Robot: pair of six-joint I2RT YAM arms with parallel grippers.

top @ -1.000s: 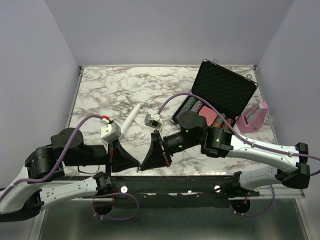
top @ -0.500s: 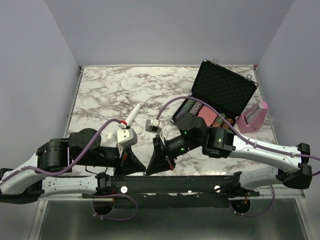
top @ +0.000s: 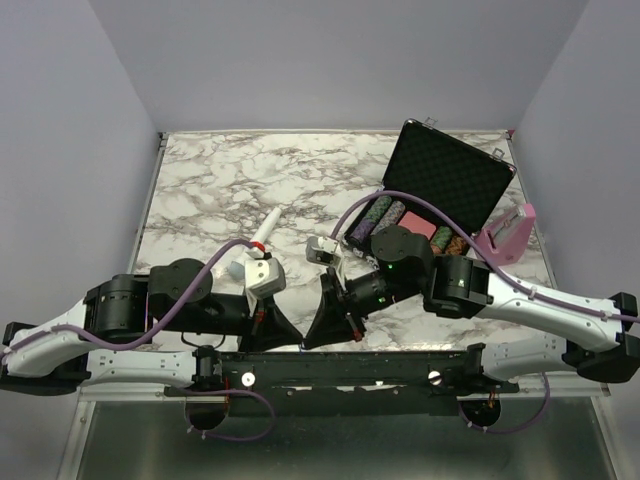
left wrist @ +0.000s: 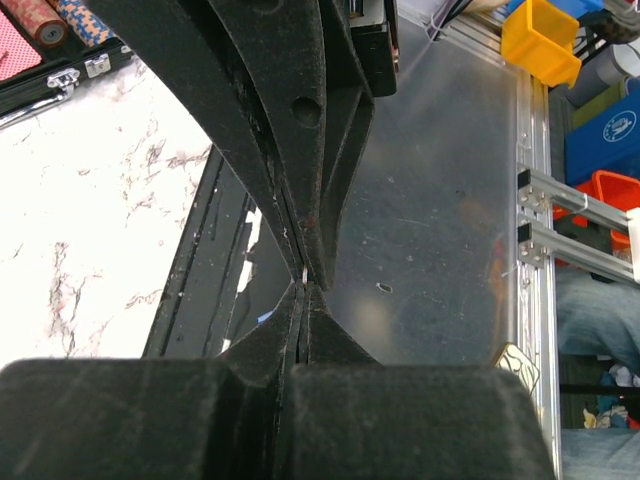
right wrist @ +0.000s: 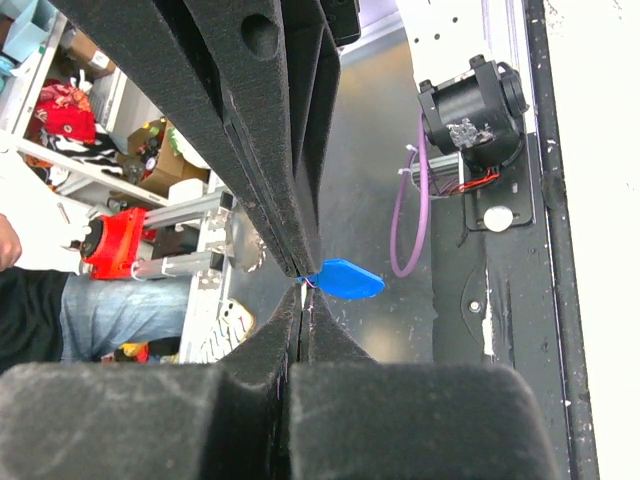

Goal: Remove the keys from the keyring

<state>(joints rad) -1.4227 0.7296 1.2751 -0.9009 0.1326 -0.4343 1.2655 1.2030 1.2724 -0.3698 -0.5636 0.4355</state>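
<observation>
My two grippers meet tip to tip over the table's near edge. The left gripper and right gripper are both shut. In the left wrist view my left gripper pinches a thin silvery sliver, the keyring, seen edge-on against the right gripper's closed fingers. In the right wrist view my right gripper is shut on the same sliver. The blue key head sticks out sideways at the meeting point, free of both jaws. Its blade is hidden.
A white stick-like tool lies mid-table. An open black case with poker chips stands at the back right, and a pink object stands beside it. The black rail runs along the near edge.
Both grippers stayed tip to tip and slid right and nearer the table's front edge. The left wrist swung rightward. The right arm drew back to the right.
</observation>
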